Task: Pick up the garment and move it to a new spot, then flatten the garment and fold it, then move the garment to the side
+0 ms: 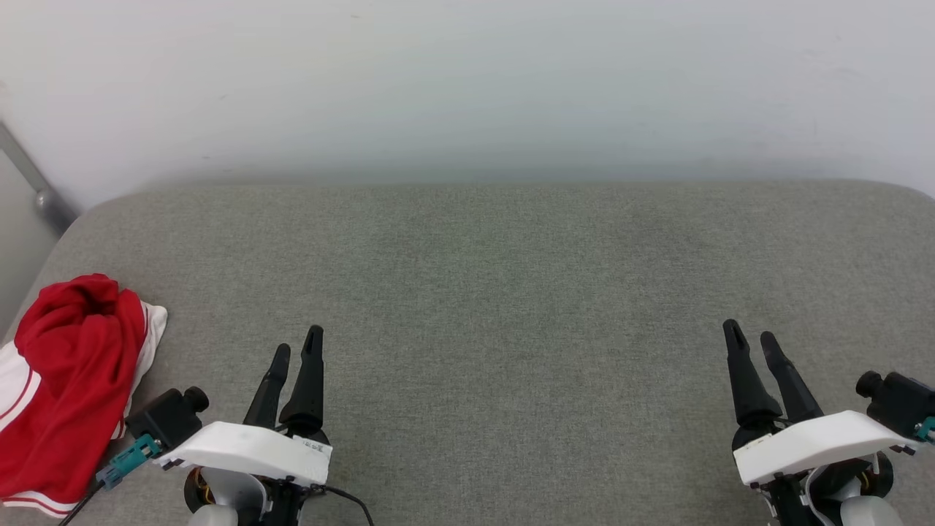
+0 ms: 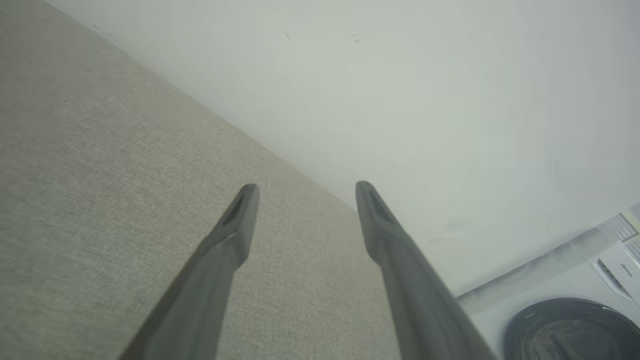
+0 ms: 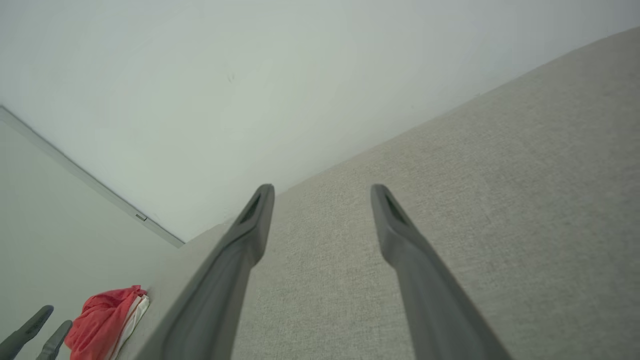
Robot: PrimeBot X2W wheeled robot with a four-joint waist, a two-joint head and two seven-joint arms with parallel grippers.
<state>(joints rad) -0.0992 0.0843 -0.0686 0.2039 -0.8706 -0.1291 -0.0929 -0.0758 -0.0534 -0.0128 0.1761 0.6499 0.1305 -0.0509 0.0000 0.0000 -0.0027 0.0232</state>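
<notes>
1. Far left: the garment [image 1: 69, 380] lies in a crumpled red heap at the left edge of the grey fabric-covered worktop [image 1: 511, 292]. A white sleeve with thin red stripes pokes out from under it at the near end.
2. Behind that corner, a grey metal bar [image 1: 33, 183] slants up against the pale wall [image 1: 467, 88].
3. Next along is the left end effector [image 1: 298, 343], just to the right of the garment, with its two dark fingers clear of the cloth and pointing up the worktop. Its jaws are spread apart with nothing between them.
4. From the left wrist view, the fingers part over bare grey fabric and the wall. A white washing machine [image 2: 565, 320] with a dark round door sits in the lower right corner of that view.
5. In the middle there is a wide stretch of worktop between the two arms, running back to the wall.
6. Over on the right is the right end effector [image 1: 749, 332], well apart from the garment and on the opposite side of the worktop. Its fingers are open too, and they hold nothing.
7. From the right wrist view, the fingers fork wide over the grey fabric. The red garment is down in the lower left corner, with the other arm's fingertips just beside it.
</notes>
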